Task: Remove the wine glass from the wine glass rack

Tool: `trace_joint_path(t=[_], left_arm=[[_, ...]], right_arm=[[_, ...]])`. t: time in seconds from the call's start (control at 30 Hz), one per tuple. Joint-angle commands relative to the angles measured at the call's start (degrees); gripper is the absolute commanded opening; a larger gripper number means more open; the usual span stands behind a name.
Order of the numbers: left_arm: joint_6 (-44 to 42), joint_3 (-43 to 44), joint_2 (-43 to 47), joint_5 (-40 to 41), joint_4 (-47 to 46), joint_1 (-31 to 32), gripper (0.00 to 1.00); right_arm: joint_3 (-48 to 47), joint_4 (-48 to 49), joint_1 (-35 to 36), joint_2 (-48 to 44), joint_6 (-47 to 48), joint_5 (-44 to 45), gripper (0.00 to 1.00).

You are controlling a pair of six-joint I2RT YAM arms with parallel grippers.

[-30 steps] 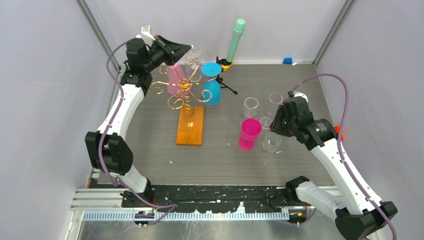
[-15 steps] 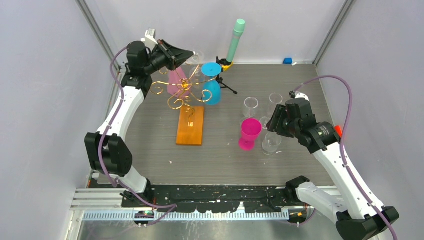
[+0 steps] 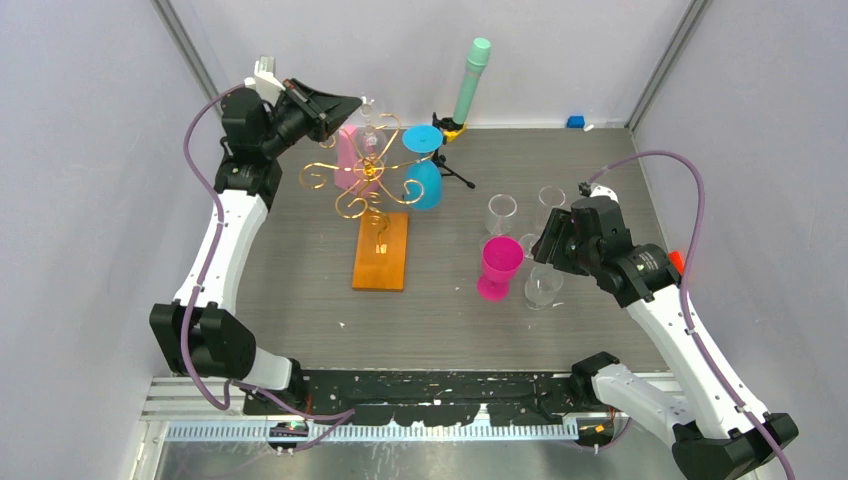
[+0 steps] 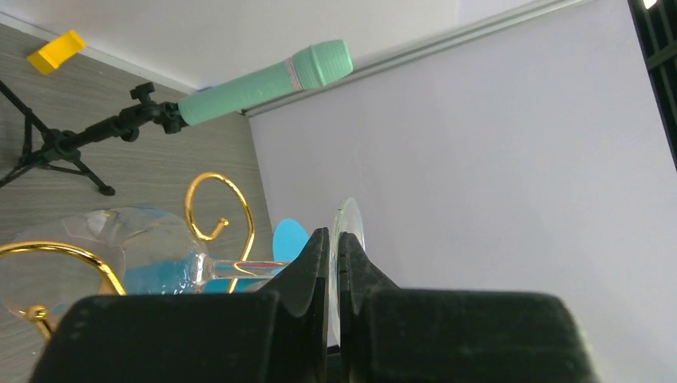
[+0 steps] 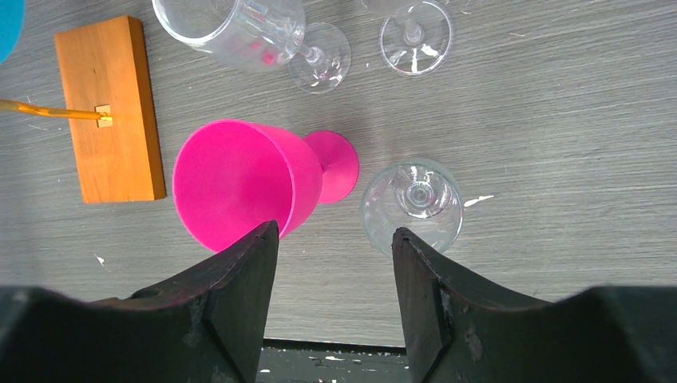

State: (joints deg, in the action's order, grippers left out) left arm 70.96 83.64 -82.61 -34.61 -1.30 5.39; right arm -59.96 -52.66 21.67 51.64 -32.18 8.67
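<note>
The wine glass rack is gold wire scrolls (image 3: 365, 178) on an orange-brown wooden base (image 3: 381, 250). A pink glass (image 3: 349, 152) and a blue glass (image 3: 426, 183) hang from it. My left gripper (image 3: 352, 103) is at the rack's top, shut on the flat foot (image 4: 349, 227) of a clear wine glass (image 3: 371, 135). The glass hangs upside down, with its stem (image 4: 239, 269) crossing a gold curl (image 4: 217, 227) and its bowl (image 4: 104, 247) beyond. My right gripper (image 3: 545, 245) is open and empty above the table, over a pink goblet (image 5: 239, 179).
A black tripod with a mint-green cylinder (image 3: 470, 80) stands behind the rack. Three clear glasses (image 3: 500, 212) (image 3: 550, 205) (image 3: 543, 287) stand by the pink goblet (image 3: 498, 265) on the right. A small blue block (image 3: 575, 122) lies at the back wall.
My left gripper has drawn back to the left with the clear glass's foot in it, and the glass has slid left along the rack's top. The right arm has shifted only slightly.
</note>
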Motion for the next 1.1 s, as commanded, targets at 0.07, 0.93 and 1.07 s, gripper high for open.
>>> trace_joint_path(t=[0.07,0.93,1.07], left_arm=[[-0.63,1.81,0.62,2.25,-3.66,-2.01,0.00],[-2.34,10.32,6.25,-6.98,-13.90,-2.62,0.00],[-0.97,11.09,8.90,-8.15,-14.30,-2.34,0.00]], right_arm=[[-0.15,2.33,-0.14,-1.09,-0.91,0.40,0.61],[-1.72,4.79,-0.14,-4.21,-0.21,-2.66,0.61],[-2.07,8.08,-0.14,-6.11,0.44,-5.15,0.61]])
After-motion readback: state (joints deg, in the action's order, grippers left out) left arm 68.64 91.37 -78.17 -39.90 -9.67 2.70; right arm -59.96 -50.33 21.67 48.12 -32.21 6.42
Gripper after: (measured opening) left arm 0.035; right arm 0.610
